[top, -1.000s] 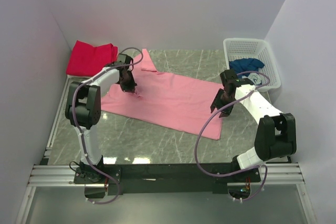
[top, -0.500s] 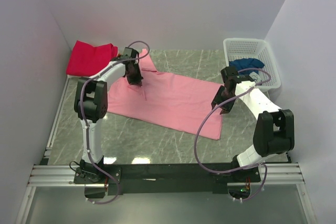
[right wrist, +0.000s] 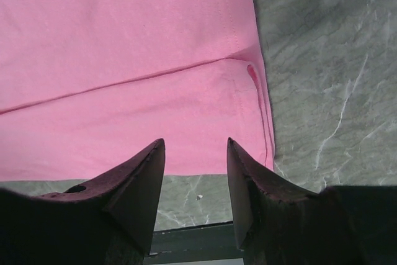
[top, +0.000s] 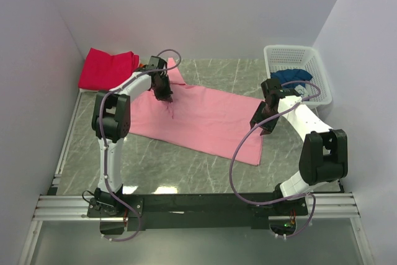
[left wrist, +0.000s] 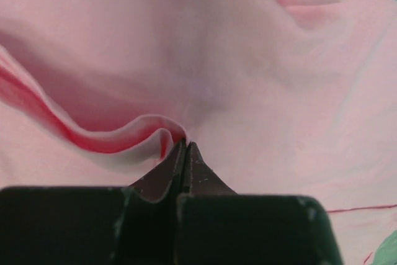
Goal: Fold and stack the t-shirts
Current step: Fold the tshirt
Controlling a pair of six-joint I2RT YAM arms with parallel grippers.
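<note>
The light pink t-shirt [top: 208, 119] lies spread flat across the middle of the table. My left gripper [top: 166, 95] is over its back left part, shut on a raised fold of the pink cloth [left wrist: 146, 130], which bunches at the closed tips [left wrist: 185, 144]. My right gripper [top: 261, 125] hovers open over the shirt's right hem [right wrist: 239, 41], with nothing between its fingers [right wrist: 152, 159]. A folded magenta-red t-shirt [top: 108, 67] rests at the back left. A dark blue t-shirt [top: 291, 76] lies in the basket.
The white mesh basket [top: 320, 79] stands at the back right against the wall. Grey marble tabletop [top: 186, 166] shows in front of the pink shirt. Walls close in on the left, back and right.
My left gripper has moved right and toward the back, dragging the pink cloth's left part with it. The right gripper has shifted slightly toward the back and stays open.
</note>
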